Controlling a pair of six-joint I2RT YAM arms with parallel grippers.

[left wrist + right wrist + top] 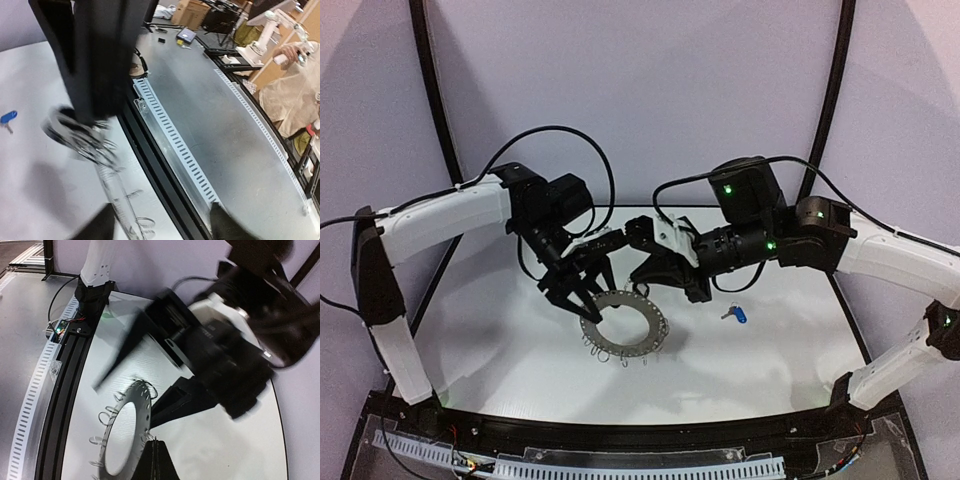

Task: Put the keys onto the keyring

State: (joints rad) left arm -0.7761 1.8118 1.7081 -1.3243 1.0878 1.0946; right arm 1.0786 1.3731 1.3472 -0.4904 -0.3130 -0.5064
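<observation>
My right gripper holds the keyring above the white table, a flat grey ring with wire clips around its rim. My left gripper is open at the ring's left rim. In the left wrist view the ring is blurred and runs between the spread fingers, nearer the left one. My right gripper is shut, its tip at the ring's far rim. In the right wrist view its closed tip touches the clips on the ring. The blue-tagged key lies on the table right of the ring, and also shows in the left wrist view. The black-tagged key is hidden.
A black frame rail and a white slotted cable duct run along the table's near edge. The two grippers are close together above the ring. The right gripper's body fills the upper left of the left wrist view.
</observation>
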